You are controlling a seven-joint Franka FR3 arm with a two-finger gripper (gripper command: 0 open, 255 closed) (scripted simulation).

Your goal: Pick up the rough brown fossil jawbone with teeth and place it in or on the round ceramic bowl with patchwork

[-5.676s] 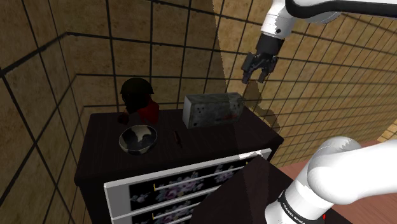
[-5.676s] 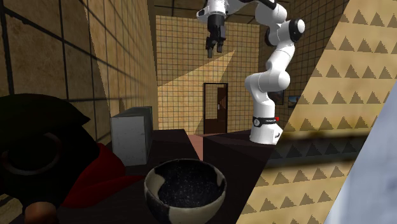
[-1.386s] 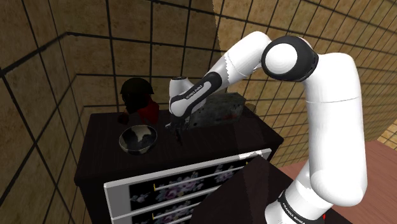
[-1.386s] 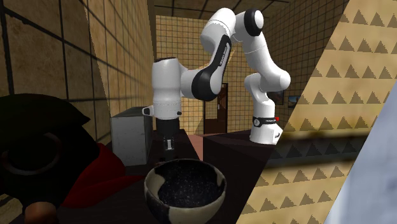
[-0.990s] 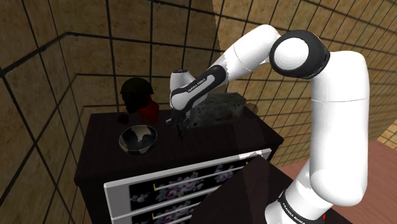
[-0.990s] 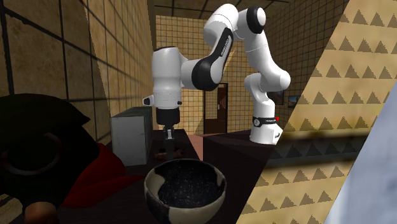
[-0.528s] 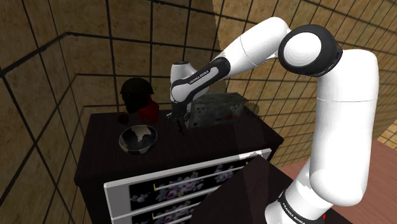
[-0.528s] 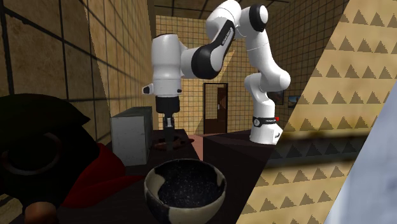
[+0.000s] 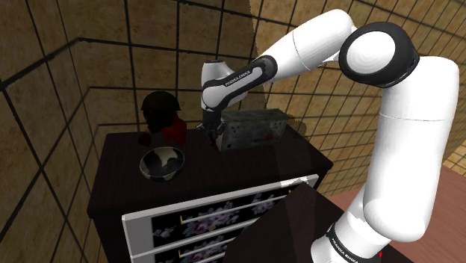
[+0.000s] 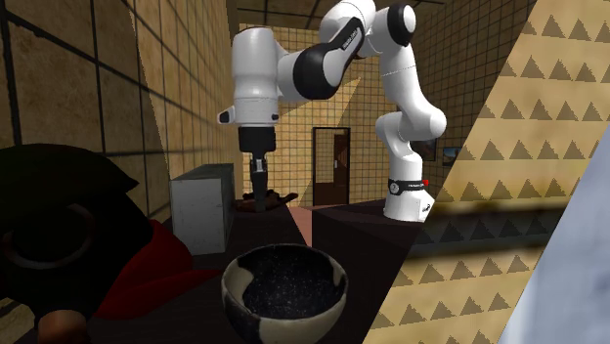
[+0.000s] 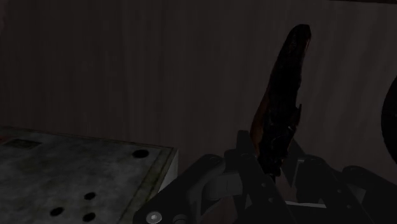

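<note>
**A:** What kind of room is this?

**B:** Tan tiled walls (image 9: 89, 52) with dark grout lines, dim in the corner. The stretch of wall (image 9: 321, 112) at the shoulder view's right is brighter. A dark cabinet (image 9: 246, 168) stands against them. Its white-edged drawer fronts (image 9: 216, 220) carry a pattern, possibly floral.

**A:** And further off?

**B:** A reddish-brown floor (image 9: 450, 209). The second exterior view shows a dark door (image 10: 332, 166) in the far tiled wall. Beside it is a side wall (image 10: 508, 117) banded with triangles.

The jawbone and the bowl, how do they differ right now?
The jawbone is long, thin and dark brown; the bowl is round and open, patched pale and dark. The jawbone is clasped in the hand, lifted off the cabinet top; the bowl stands on it, untouched. Both are over the same cabinet top.
</note>
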